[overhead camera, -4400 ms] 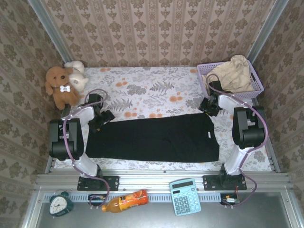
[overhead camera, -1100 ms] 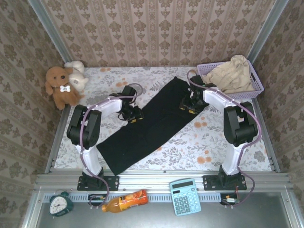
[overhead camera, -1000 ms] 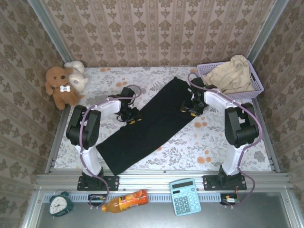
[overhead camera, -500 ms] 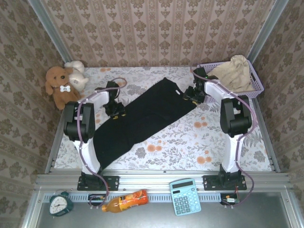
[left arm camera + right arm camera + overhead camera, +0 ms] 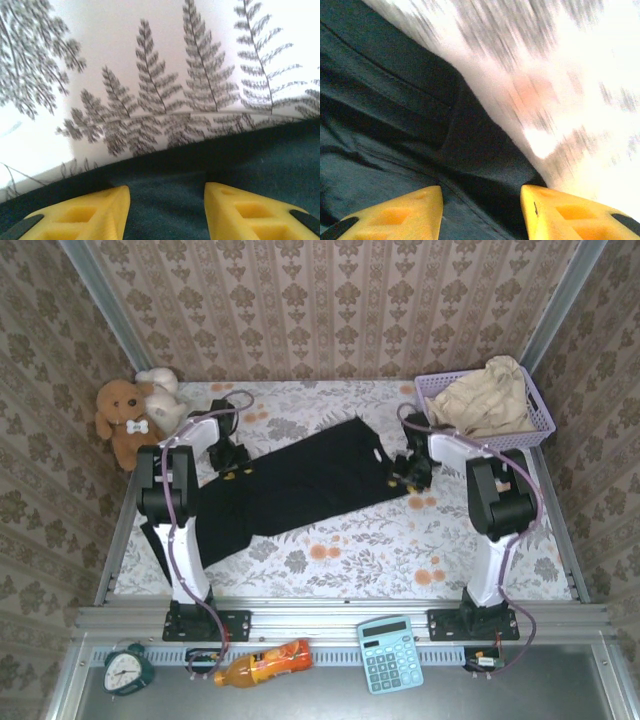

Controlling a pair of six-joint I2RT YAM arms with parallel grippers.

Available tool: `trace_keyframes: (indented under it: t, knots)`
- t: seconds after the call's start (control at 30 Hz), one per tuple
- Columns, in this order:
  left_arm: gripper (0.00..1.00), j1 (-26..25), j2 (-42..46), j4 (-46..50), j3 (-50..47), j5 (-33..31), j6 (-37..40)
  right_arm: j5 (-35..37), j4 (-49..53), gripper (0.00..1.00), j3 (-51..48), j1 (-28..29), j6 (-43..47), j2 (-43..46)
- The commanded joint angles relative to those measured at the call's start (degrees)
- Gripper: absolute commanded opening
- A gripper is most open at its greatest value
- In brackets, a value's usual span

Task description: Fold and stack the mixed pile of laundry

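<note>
The large black garment (image 5: 300,480) lies flat and slanted across the floral table, from the near left up to the middle right. My left gripper (image 5: 235,462) is low over its far left edge. In the left wrist view its yellow fingers (image 5: 90,215) stand apart, open (image 5: 167,192), over flat black cloth (image 5: 260,150). My right gripper (image 5: 403,472) hovers at the garment's right end. It is open (image 5: 481,192), with a seamed corner of the black cloth (image 5: 395,75) below the gap. The pale beige garment (image 5: 490,395) is heaped in the basket.
The lavender mesh basket (image 5: 432,385) stands at the back right corner. Brown and cream plush toys (image 5: 130,420) sit at the back left. On the front rail lie a clock (image 5: 127,668), an orange bottle (image 5: 262,662) and a calculator (image 5: 390,652).
The black garment has swung to a flatter slant and slid left. My left gripper moved left and back. The right gripper went back, then returned toward me at the cloth's right end.
</note>
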State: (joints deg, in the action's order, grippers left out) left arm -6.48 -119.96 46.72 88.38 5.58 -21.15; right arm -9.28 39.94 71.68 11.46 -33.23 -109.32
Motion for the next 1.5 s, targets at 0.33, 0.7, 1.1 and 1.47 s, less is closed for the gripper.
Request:
trace_keyframes:
  t: [0.33, 0.7, 1.1, 1.47]
  knots:
    - [0.79, -4.7, 8.0, 8.2, 2.4, 2.8, 7.6, -4.5, 2.4, 0.49, -6.5, 7.4, -4.4, 16.6]
    - [0.8, -11.4, 13.3, -4.2, -12.9, 10.2, -8.1, -8.2, -6.6, 0.48, -1.9, 18.4, -8.1, 5.7]
    - [0.8, -12.2, 10.5, -8.2, -20.0, 8.9, -9.5, -5.0, -9.0, 0.36, 5.4, 18.4, -6.5, -4.2]
    - [0.8, -12.2, 7.9, -6.8, -20.8, 6.0, -7.5, -5.1, -4.0, 0.0, 8.5, 14.8, -5.5, 1.9]
